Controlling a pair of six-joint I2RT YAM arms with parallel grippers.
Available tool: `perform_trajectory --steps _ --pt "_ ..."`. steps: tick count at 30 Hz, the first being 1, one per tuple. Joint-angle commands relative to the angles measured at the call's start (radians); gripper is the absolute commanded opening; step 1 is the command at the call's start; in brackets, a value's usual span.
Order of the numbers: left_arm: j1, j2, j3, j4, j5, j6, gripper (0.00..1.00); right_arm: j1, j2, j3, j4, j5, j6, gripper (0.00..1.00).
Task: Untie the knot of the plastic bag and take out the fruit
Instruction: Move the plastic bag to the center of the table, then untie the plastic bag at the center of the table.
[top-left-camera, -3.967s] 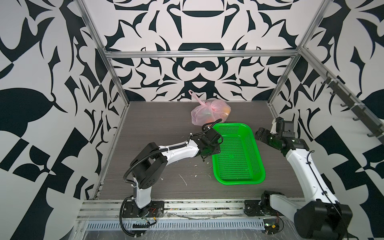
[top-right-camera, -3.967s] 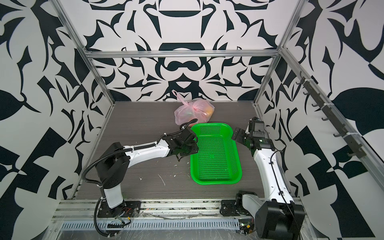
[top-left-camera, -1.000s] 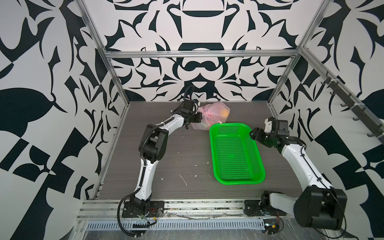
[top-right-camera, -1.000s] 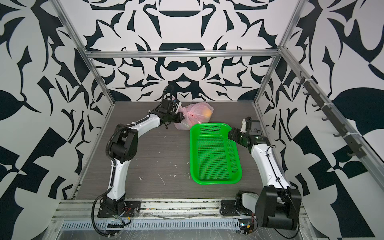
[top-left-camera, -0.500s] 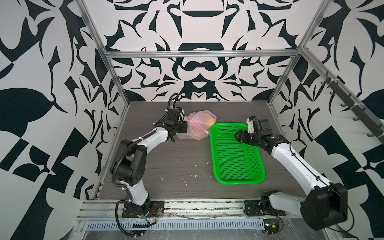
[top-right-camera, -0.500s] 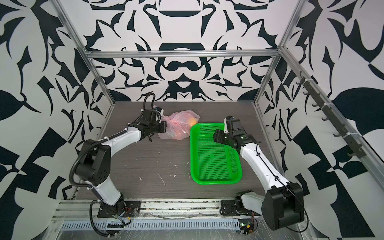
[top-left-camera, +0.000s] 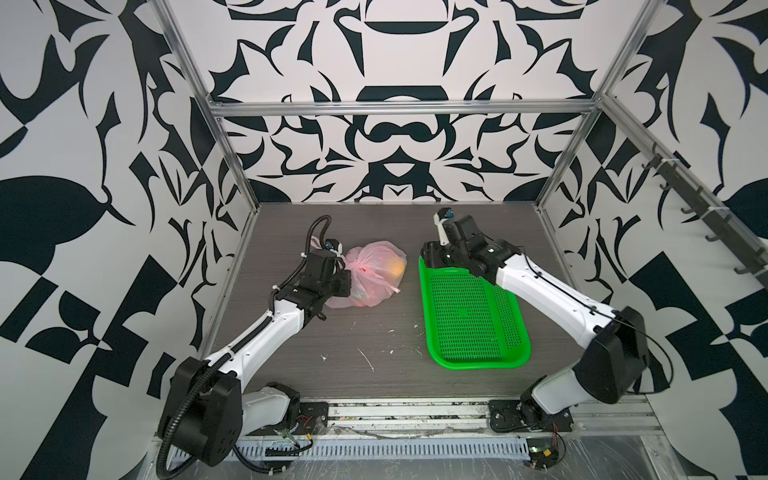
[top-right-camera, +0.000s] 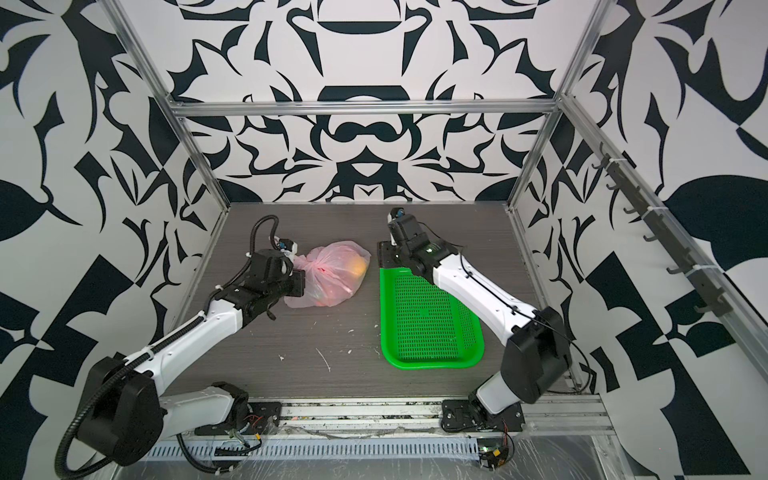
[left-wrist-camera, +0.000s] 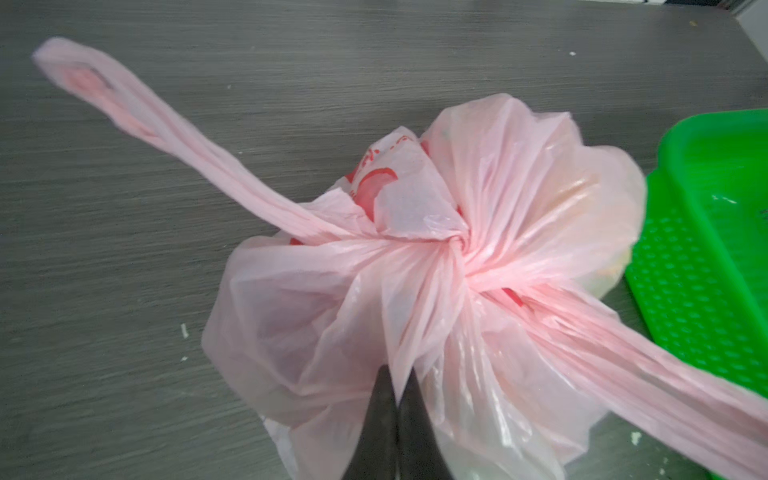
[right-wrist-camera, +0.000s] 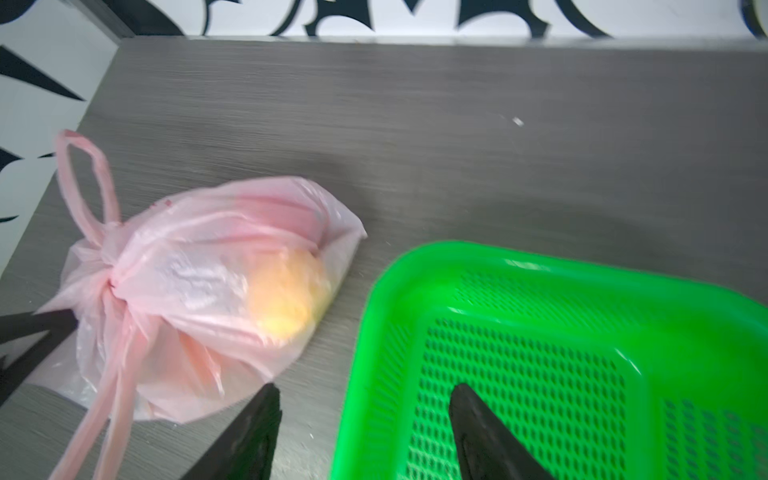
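Observation:
The pale-pink plastic bag (top-left-camera: 376, 270) (top-right-camera: 332, 272) lies tied on the grey table, left of the green basket. Its knot (left-wrist-camera: 457, 249) (right-wrist-camera: 110, 286) faces my left gripper (left-wrist-camera: 397, 372), which is shut on a fold of bag film just below the knot. One loop handle (left-wrist-camera: 124, 112) trails away over the table and the other (left-wrist-camera: 623, 374) runs toward the basket. A yellow-orange fruit (right-wrist-camera: 286, 299) (top-left-camera: 397, 268) shows through the film; the other fruit is blurred inside. My right gripper (right-wrist-camera: 365, 388) (top-left-camera: 428, 257) hangs open over the basket's far left corner, holding nothing.
The green perforated basket (top-left-camera: 478, 365) (top-right-camera: 432, 365) (right-wrist-camera: 582, 266) lies right of the bag with nothing in it. Small white scraps (top-left-camera: 368, 359) dot the table in front. Patterned walls with metal posts close in the left, back and right sides.
My left arm has dragged the bag from the back of the table leftward and nearer the front. My right arm has swung left to the basket's far corner.

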Motion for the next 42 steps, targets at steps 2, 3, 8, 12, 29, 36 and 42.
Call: perform_trajectory --steps 2,3,8,12,29,36,42 --pt "0.083 0.038 -0.026 0.093 -0.020 -0.030 0.00 0.061 0.101 0.141 0.003 0.037 -0.109 0.68" --pt "0.099 0.056 -0.026 0.112 -0.004 -0.038 0.00 0.074 0.128 0.172 -0.001 0.037 -0.133 0.69" --pt "0.130 0.186 0.047 0.174 0.075 -0.040 0.00 0.127 0.283 0.351 -0.036 -0.001 -0.251 0.68" --pt "0.130 0.243 0.090 0.201 0.110 -0.044 0.00 0.154 0.390 0.476 -0.061 -0.043 -0.304 0.68" --pt "0.130 0.215 0.053 0.268 0.144 -0.070 0.00 0.193 0.631 0.698 -0.127 -0.125 -0.325 0.68" --pt "0.130 0.198 0.034 0.268 0.139 -0.086 0.00 0.197 0.640 0.661 -0.078 -0.112 -0.275 0.36" --pt "0.130 0.147 0.008 0.204 0.041 -0.096 0.00 0.198 0.525 0.468 0.080 -0.080 -0.191 0.00"
